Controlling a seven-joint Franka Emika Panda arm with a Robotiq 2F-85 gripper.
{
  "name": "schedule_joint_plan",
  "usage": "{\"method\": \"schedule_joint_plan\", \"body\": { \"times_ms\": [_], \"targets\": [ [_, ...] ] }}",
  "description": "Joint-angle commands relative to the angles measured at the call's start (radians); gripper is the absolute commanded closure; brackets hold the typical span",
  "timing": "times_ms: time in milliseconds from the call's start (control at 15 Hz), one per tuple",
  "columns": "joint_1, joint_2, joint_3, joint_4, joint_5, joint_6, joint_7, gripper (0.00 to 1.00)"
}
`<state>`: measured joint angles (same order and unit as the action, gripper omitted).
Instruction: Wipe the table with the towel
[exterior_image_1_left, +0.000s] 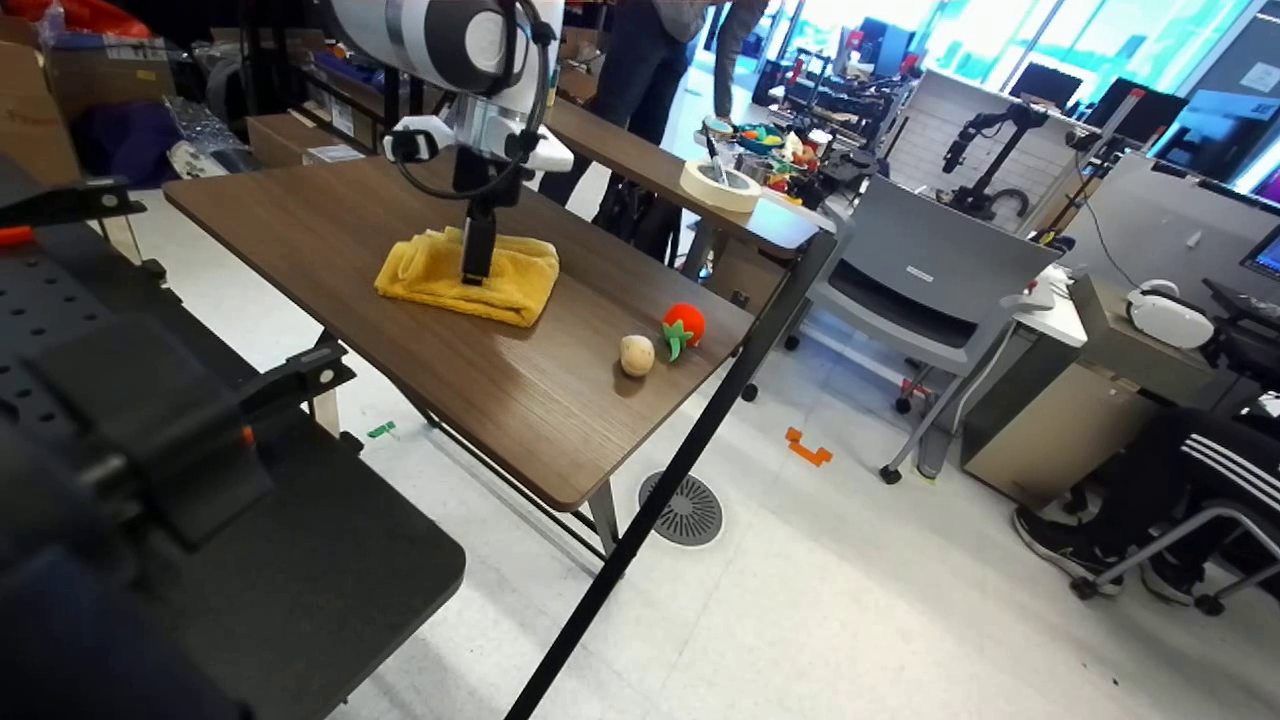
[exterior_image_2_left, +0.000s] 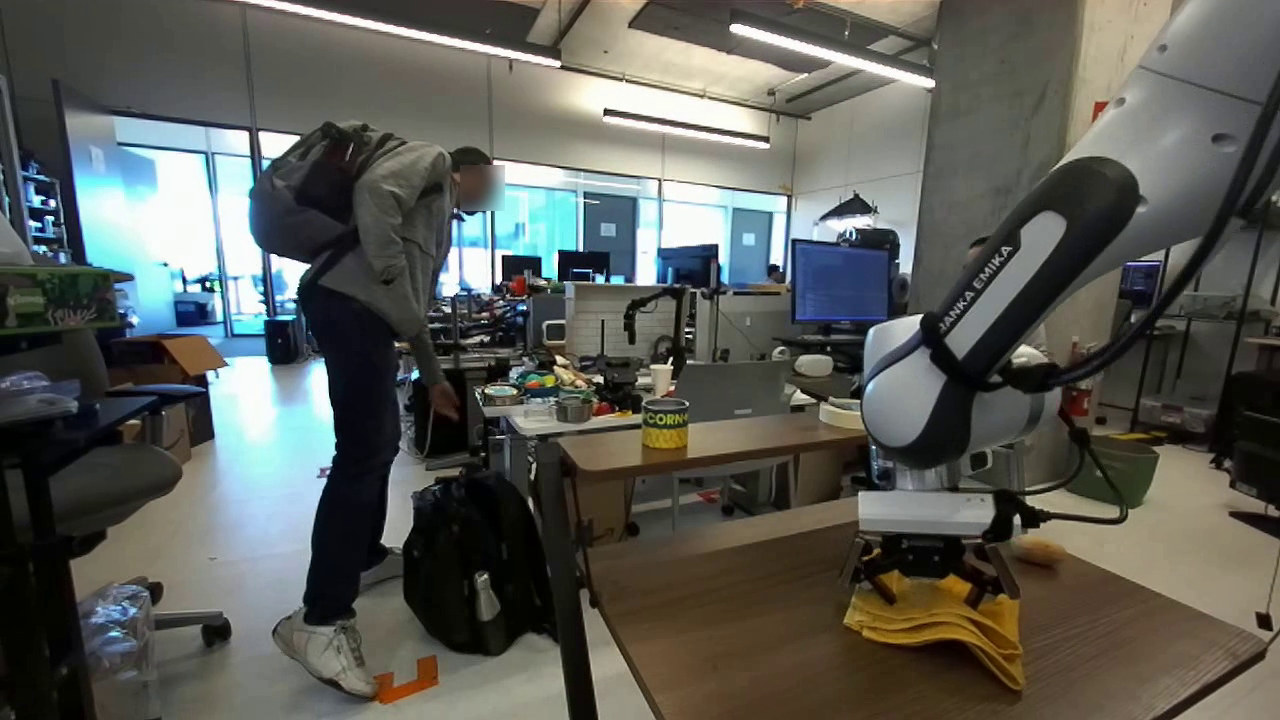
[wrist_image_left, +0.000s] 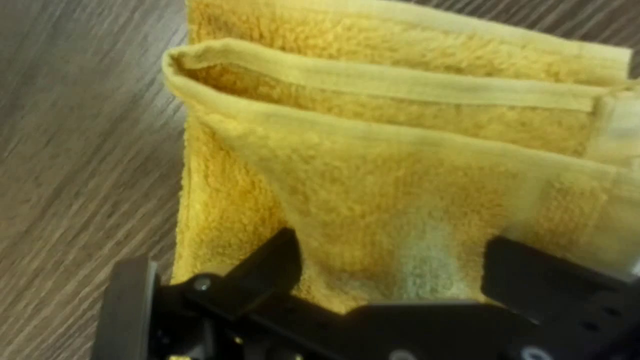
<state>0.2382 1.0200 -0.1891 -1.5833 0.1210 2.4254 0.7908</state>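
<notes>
One folded towel on the worktop, apparently awaiting a grasp.
In an exterior view, a toy tomato and beige ball sit apart from it, near one end. In an exterior view, the hand points down, presumably to straddle the layers. In the wrist view, the fingers stand wide apart, clasping nothing; closing here should gather a fold for wiping.
</notes>
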Motion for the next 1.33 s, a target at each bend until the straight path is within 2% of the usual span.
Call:
{"method": "schedule_joint_plan", "body": {
  "times_ms": [0,67,200,467,667,800,1067,1267],
  "targets": [
    [0.128,-0.042,-0.103,-0.194,-0.08,0.211,0.202,0.0],
    [0.05,-0.025,-0.033,-0.085,-0.061,0.116,0.118,0.0],
    [0.098,-0.038,-0.071,-0.14,-0.083,0.176,0.185,0.0],
    [0.106,-0.044,-0.081,-0.159,-0.084,0.185,0.195,0.0],
    [0.203,0.011,-0.16,-0.213,-0.124,0.426,0.299,0.0],
    [0.26,0.012,-0.172,-0.305,-0.159,0.553,0.277,0.0],
    [0.38,-0.034,-0.161,-0.491,-0.131,0.799,0.146,0.0],
    [0.466,-0.056,-0.12,-0.584,-0.065,0.935,0.009,0.0]
  ]
}}
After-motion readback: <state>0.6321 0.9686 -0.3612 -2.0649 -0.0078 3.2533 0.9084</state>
